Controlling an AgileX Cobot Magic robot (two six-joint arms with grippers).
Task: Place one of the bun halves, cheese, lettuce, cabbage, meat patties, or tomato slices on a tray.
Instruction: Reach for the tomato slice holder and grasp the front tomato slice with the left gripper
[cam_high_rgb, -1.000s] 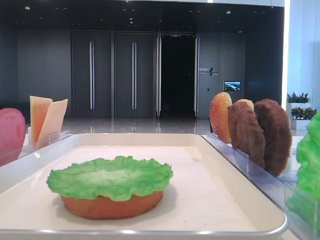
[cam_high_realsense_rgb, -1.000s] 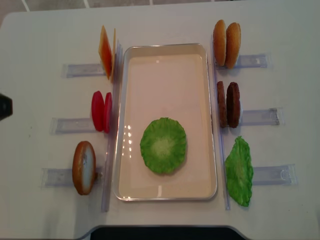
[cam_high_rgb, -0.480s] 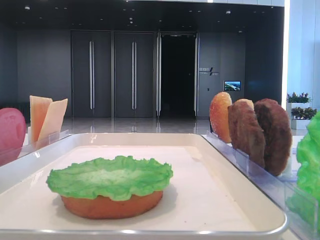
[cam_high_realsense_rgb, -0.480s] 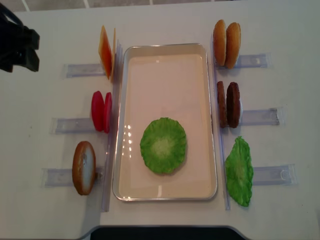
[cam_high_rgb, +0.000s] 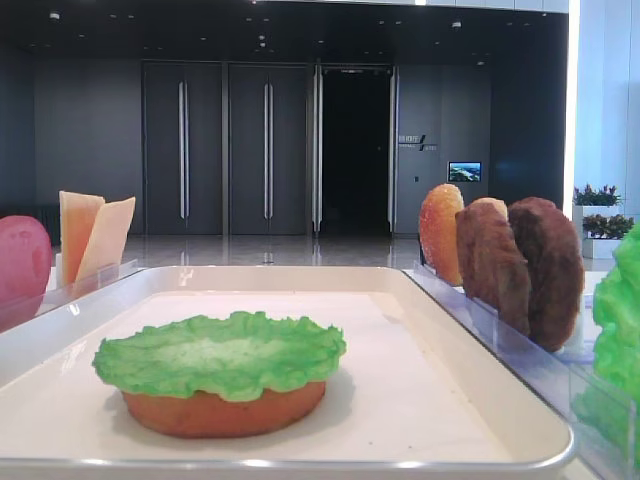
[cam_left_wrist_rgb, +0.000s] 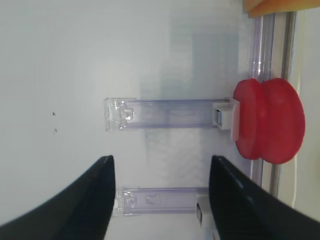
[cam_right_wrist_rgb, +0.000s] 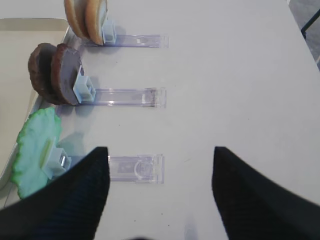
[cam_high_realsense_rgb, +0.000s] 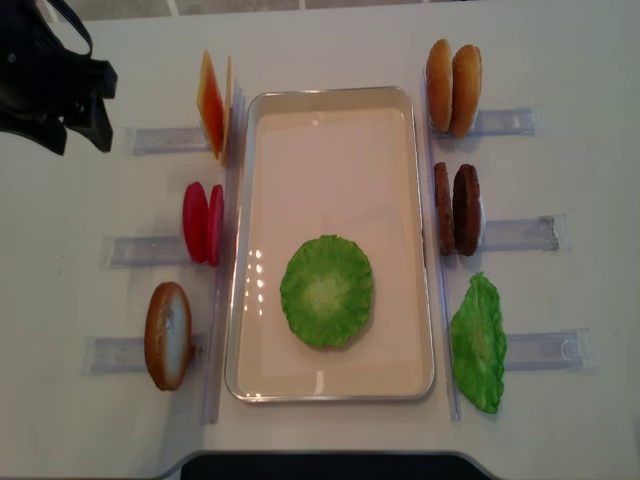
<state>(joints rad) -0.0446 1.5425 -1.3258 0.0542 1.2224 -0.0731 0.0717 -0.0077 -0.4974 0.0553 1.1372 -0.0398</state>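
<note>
Left hand (cam_high_realsense_rgb: 85, 105) open, empty, near table's far-left corner; right hand (cam_right_wrist_rgb: 160, 195) open over table (cam_right_wrist_rgb: 240, 75).

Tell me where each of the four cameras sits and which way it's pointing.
Exterior high: low at the tray rim, facing dark doors; no robot visible.
Exterior high realsense: overhead, looking straight down; left gripper enters top left.
Right wrist: above the table, facing the meat patties; right gripper open.
Left wrist: facing the tomato slices; fingers apart.
Both exterior views share the lettuce on a bun half.
</note>
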